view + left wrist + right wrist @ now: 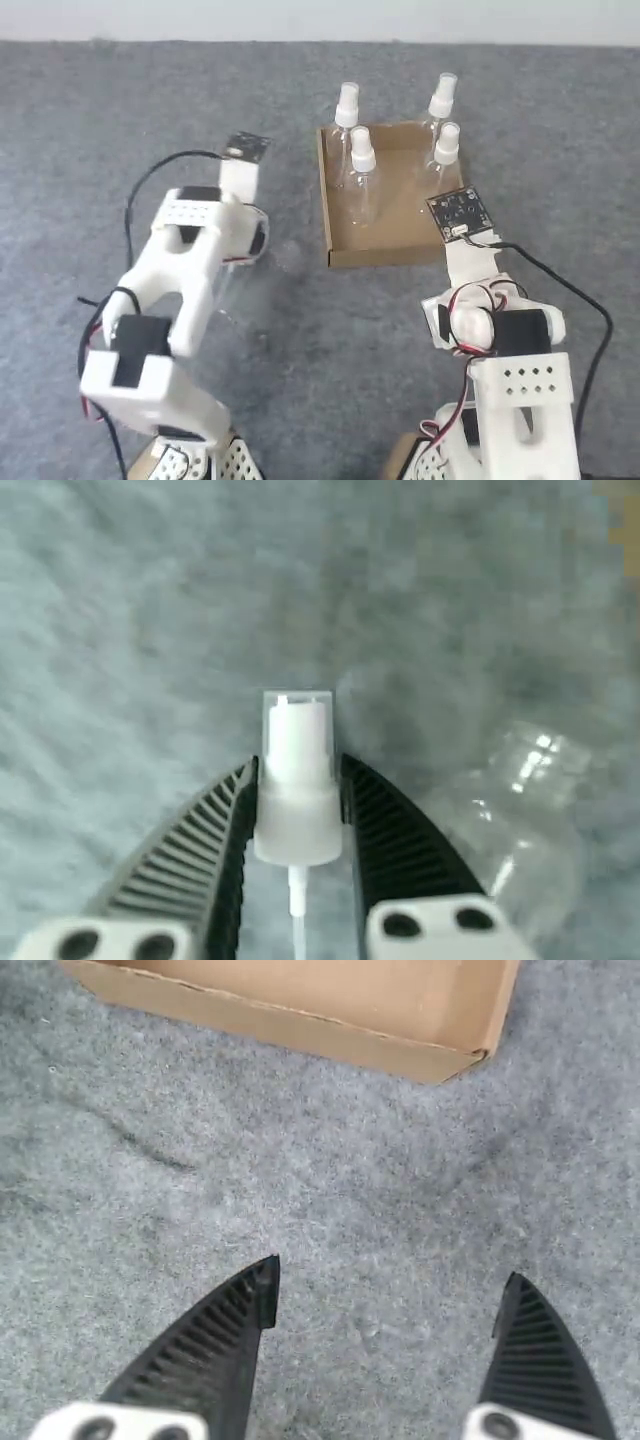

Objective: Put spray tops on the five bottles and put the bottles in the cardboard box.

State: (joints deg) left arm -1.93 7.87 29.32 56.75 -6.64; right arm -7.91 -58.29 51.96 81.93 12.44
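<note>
Four capped bottles [362,185] stand in the cardboard box [395,257]; left of it the left gripper [297,764] pinches the fifth spray top [297,815] beside the bare bottle [520,820], whose neck it must meet; right gripper [390,1275] gapes empty.

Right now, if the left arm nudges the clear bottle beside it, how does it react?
The clear bottle looks empty and thin-walled, so probably light and easily shoved. Its round body may roll or tip. The carpet likely damps sliding.

Grey carpet [300,350] — cardboard box [345,257], clear bottle [520,820] atop.
</note>
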